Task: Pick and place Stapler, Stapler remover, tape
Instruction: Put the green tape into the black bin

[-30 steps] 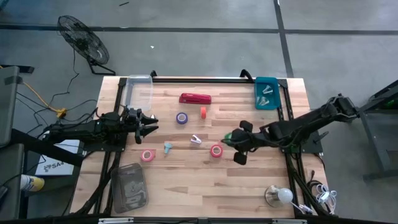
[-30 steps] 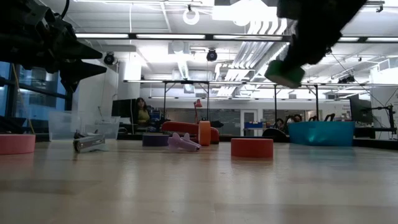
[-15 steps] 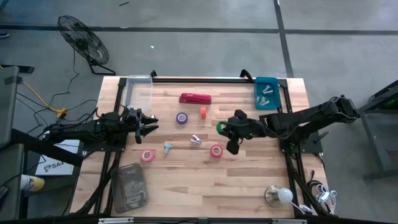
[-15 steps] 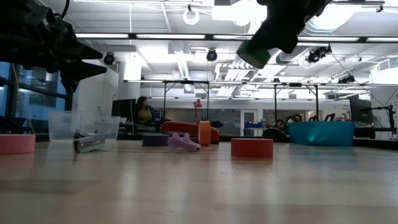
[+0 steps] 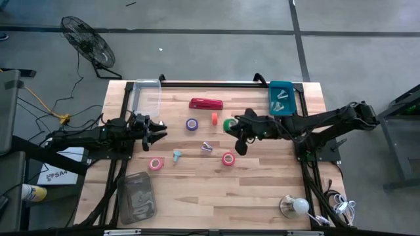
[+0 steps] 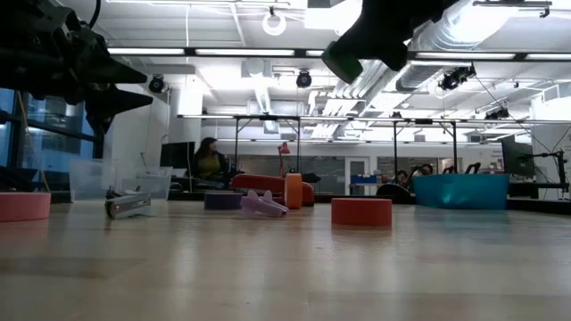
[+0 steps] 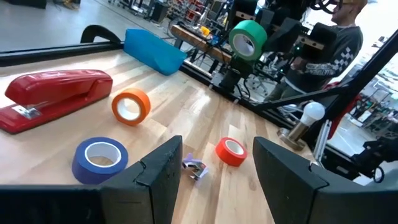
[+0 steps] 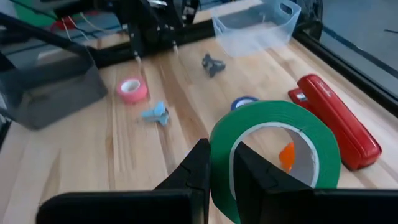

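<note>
Above the middle of the wooden table (image 5: 197,190), the right gripper (image 5: 231,126) carries a green tape roll (image 5: 228,125) pinched through its wall, one finger inside the ring and one outside, jaws clamped tight on it and the roll well clear of the wood; the left gripper (image 5: 159,128) waits over the table's left side, fingers partly spread and holding nothing; below lie the red stapler (image 5: 206,103) near the far edge, a purple tape roll (image 5: 191,124) and a small orange roll (image 5: 214,118) just beside it, a red tape roll (image 5: 228,158) and a pink tape roll (image 5: 155,163) nearer the front, with small claw-shaped pieces between them; a teal bin (image 5: 281,97) sits at the far right corner, a clear bin (image 5: 146,95) at the far left; the carry looks best done high and level, passing over the stapler and loose rolls, releasing only once the left gripper has closed on the roll in mid-air
</note>
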Motion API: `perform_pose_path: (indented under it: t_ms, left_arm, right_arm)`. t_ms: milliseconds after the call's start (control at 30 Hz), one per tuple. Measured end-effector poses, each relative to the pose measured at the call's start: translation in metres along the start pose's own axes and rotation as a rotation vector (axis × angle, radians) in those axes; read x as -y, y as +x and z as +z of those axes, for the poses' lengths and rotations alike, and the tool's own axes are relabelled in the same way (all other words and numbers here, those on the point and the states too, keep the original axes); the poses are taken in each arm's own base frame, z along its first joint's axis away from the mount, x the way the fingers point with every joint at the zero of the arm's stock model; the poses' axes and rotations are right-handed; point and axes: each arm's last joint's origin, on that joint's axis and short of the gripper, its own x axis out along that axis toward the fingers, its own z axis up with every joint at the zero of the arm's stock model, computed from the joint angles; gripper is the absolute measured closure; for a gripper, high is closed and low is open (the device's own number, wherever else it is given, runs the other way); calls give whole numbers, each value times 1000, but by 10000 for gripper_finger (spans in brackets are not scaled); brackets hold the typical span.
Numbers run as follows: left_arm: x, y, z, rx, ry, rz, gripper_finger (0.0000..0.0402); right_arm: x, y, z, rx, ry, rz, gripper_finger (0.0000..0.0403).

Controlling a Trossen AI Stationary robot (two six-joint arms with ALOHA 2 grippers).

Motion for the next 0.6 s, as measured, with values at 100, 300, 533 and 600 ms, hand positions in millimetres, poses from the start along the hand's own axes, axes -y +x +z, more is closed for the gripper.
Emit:
perform_pose_path:
  t_ms: [100,300,533,600]
  left_arm:
    - [0,0,0,-3,0,-4,207]
    - [0,0,2,30,-4,16,207]
    - [5,-1,11,133,-2,-27,207]
    - [6,-1,14,164,-5,-37,207]
  right_arm:
    - [1,1,4,25,12,19,371]
    - [2,7,11,86,35,110,371]
    - [3,31,18,205,61,208,371]
    - [4,38,21,248,68,231,371]
